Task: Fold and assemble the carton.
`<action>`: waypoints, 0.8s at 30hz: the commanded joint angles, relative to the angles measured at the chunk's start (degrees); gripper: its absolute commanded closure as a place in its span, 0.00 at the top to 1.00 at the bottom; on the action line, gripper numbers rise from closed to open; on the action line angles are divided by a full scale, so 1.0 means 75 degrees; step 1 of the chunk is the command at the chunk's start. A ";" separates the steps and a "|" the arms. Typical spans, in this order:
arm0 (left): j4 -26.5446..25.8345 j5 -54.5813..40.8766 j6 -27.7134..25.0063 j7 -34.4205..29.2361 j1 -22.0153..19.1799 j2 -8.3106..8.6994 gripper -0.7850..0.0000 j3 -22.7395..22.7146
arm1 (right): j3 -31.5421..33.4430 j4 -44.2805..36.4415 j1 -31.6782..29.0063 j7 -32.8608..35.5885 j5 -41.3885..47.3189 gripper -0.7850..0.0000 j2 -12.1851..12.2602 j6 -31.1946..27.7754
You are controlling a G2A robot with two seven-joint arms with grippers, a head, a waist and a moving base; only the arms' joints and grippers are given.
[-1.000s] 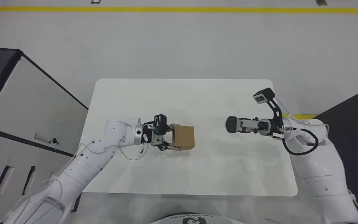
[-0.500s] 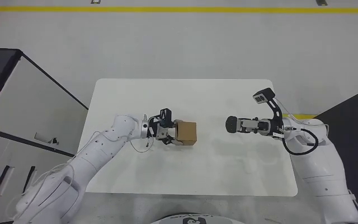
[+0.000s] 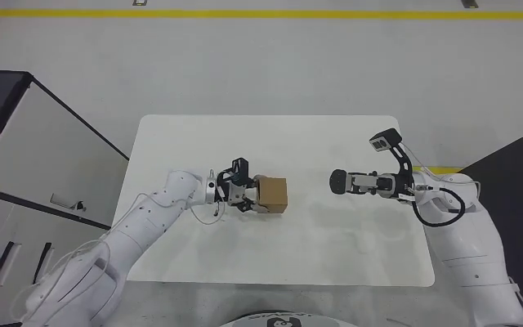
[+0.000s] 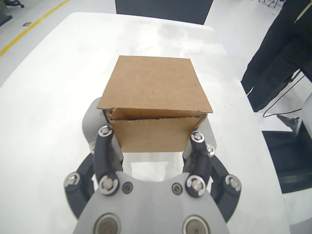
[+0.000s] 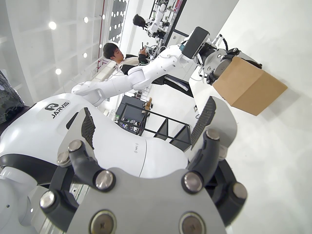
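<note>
On table (image 3: 343, 155) ctr, carton (image 3: 274, 194) partly hides L pincer (image 3: 251, 197) tips.

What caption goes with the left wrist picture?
Left gripper holds a brown carton by its flapped end at a white table.

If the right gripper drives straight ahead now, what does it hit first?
Likely not the carton, held by the left gripper, across the table from the right gripper. Alignment is unclear, so it could slip past.
</note>
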 commanded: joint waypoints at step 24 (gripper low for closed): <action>0.1745 0.0877 0.0414 0.1455 -0.0492 -0.0602 0.00 0.0857 | 0.0000 0.0000 0.0000 0.0000 0.0000 1.00 0.0000 0.0000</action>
